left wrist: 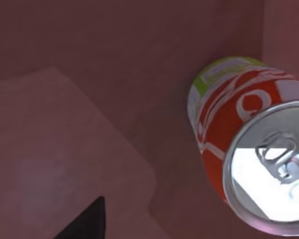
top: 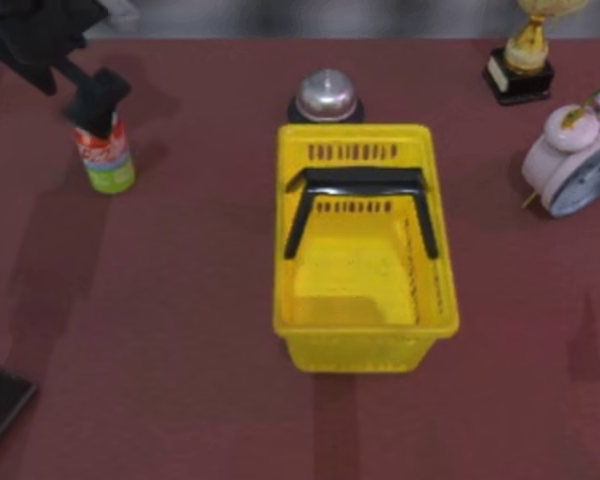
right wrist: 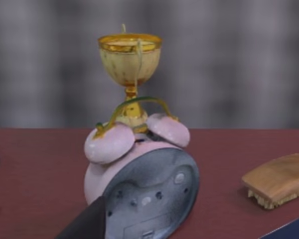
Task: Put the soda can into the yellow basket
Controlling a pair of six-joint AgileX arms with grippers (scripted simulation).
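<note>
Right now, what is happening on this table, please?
The left gripper is just above the soda can, which stands upright at the table's left side, apart from the yellow basket in the middle. Nothing lies in the basket, so the can is not yet moved. The right arm is parked at the right, facing a pink alarm clock and a trophy.

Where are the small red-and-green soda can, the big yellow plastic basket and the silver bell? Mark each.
small red-and-green soda can (top: 107,160): top view, its printed side.
big yellow plastic basket (top: 365,352): top view, its near wall.
silver bell (top: 326,95): top view, its dome.
</note>
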